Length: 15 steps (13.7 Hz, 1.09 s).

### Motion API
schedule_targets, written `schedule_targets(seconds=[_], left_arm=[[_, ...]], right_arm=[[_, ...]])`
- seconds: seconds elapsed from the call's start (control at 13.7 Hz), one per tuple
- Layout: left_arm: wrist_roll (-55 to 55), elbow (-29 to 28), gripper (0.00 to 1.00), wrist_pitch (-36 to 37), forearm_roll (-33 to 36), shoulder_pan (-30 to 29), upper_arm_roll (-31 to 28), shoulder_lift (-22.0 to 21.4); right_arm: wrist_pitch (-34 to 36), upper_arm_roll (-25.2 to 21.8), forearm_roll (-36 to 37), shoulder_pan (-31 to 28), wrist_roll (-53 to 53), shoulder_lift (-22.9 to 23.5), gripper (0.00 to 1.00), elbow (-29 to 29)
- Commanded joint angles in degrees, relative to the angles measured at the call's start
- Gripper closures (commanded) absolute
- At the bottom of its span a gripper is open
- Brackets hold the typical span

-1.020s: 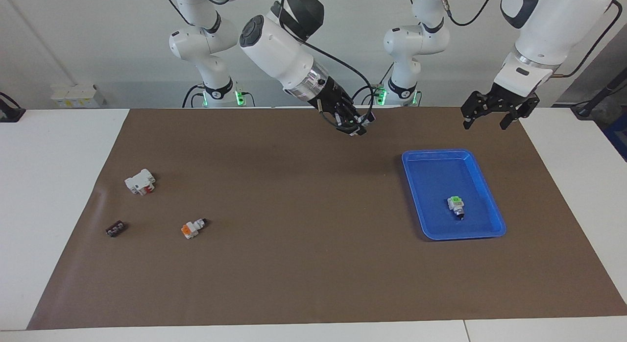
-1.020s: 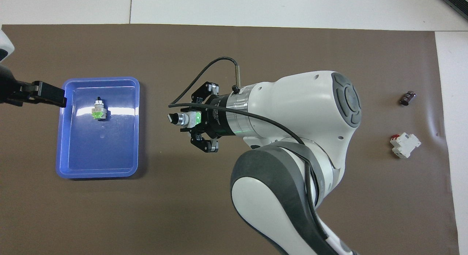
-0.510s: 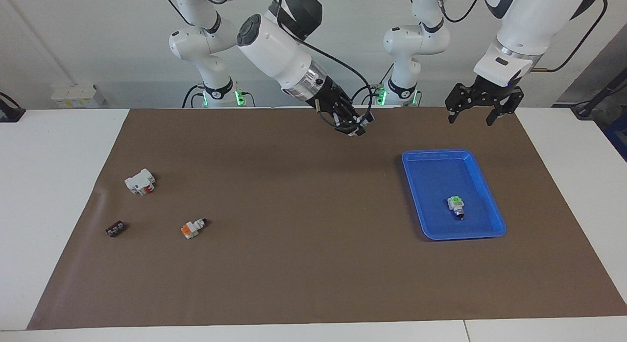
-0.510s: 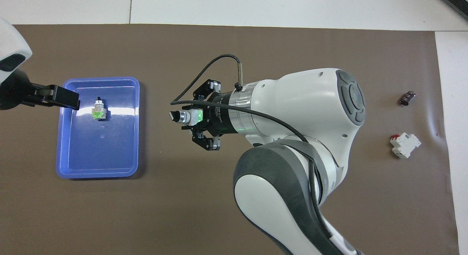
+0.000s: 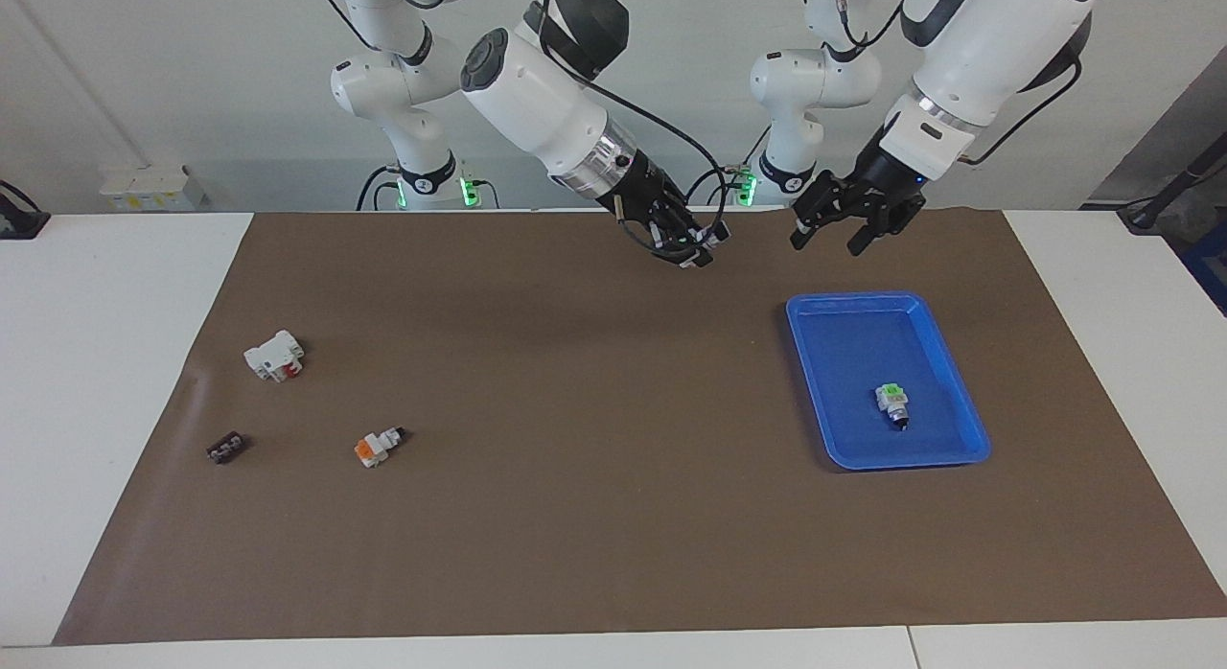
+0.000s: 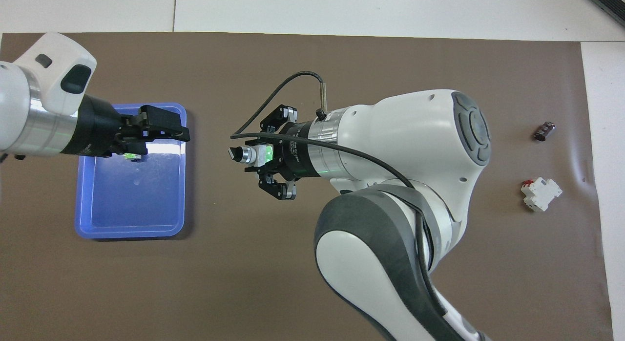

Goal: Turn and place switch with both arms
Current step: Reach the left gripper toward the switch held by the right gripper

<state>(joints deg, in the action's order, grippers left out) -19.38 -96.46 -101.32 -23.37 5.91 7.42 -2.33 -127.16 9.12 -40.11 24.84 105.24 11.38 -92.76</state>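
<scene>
Facing the robots first: the right gripper (image 5: 692, 242) is raised over the brown mat (image 5: 575, 516), clenched on the switch (image 5: 714, 234), which pokes out past its fingertips toward the left gripper (image 5: 851, 230). That left gripper hangs in the air with its fingers spread and holding nothing, well apart from the switch, above the mat just off the blue tray (image 5: 944, 362). A second green-capped switch (image 5: 892, 403) lies in the tray. My guess at the risk: only a short stub shows past the right fingers, so a handover grasp could land on the knob alone and let the part twist or drop, or the two sets of fingers could collide.

From overhead, the switch (image 6: 249, 155) sits between the right gripper's (image 6: 261, 155) fingers, black knob outermost, green cap nearest the palm. The left gripper (image 6: 163, 131) covers the tray's (image 6: 129, 228) corner, fingers pointing at the switch.

Compared with a second ago, the left gripper has swung from the tray's outer edge toward the switch; the right gripper has barely shifted.
</scene>
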Motion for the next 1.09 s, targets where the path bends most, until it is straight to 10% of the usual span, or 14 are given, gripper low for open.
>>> schedule_targets(seconds=[0.0, 1.02], left_arm=[[-6.3, -4.4, 0.22, -4.6, -7.2, 0.2, -0.7, -3.1], [-8.8, -10.8, 0.49, -14.9, -23.2, 2.2, -0.4, -5.3]], right_arm=[[1.5, 0.3, 1.4, -0.8, 1.5, 0.6, 1.00, 1.5], [1.5, 0.0, 1.4, -0.8, 1.5, 0.3, 1.00, 1.4]])
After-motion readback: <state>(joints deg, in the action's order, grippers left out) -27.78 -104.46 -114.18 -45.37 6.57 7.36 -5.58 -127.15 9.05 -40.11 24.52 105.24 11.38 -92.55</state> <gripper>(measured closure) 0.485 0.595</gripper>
